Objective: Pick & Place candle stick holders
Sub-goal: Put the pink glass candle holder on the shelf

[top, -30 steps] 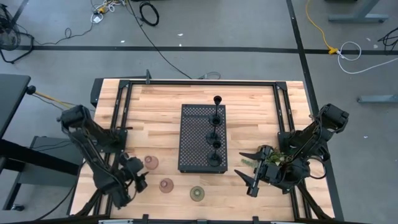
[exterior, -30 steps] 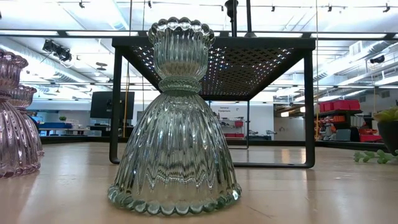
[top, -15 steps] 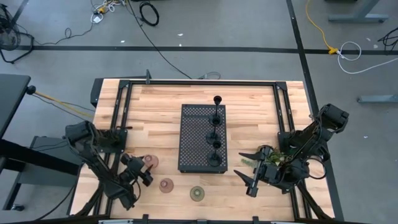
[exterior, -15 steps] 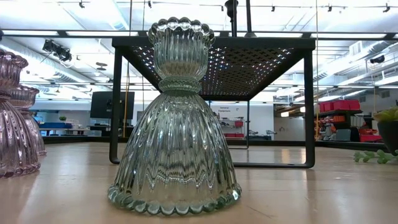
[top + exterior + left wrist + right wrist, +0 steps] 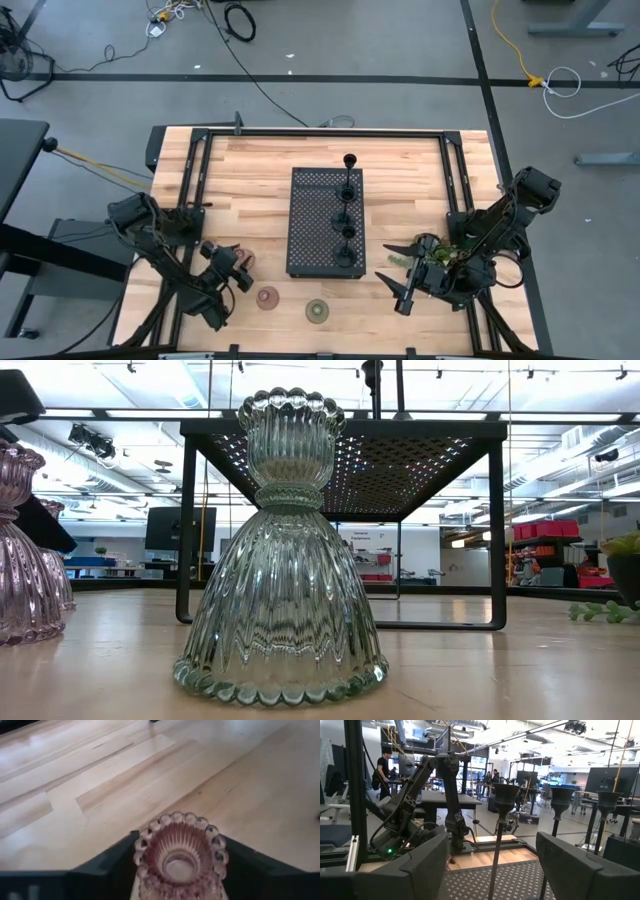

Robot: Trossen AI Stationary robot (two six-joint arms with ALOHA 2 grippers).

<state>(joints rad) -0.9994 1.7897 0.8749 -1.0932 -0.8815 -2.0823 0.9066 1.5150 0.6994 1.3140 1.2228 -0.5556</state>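
Three ribbed glass holders stand on their wide bases at the table's near left: a pink one point(image 5: 244, 259), a second pink one point(image 5: 267, 297) and a green one point(image 5: 318, 311), which fills the low view point(image 5: 281, 560). My left gripper point(image 5: 229, 268) is open, its fingers on either side of the first pink holder point(image 5: 180, 852). Several black stemmed holders point(image 5: 346, 232) stand on the black perforated tray point(image 5: 310, 225). My right gripper point(image 5: 405, 290) is open and empty at the near right, level with the tray point(image 5: 492, 855). My left gripper's fingers point(image 5: 107, 865) stand close on either side of the pink holder's beaded top rim point(image 5: 142, 837), coming slanted downward from the table's left. I cannot tell whether they touch it. The holder stands upright on the table.
The tray stands on legs mid-table point(image 5: 497, 520). A green plant sprig point(image 5: 400, 260) lies by my right gripper. A black frame rail point(image 5: 320, 133) runs round the table top. People stand in the room beyond the table point(image 5: 384, 767).
My left gripper has moved toward the table's far edge and to the right, up to the farther pink holder, so its fingers now flank that holder. The holders have stayed in place.
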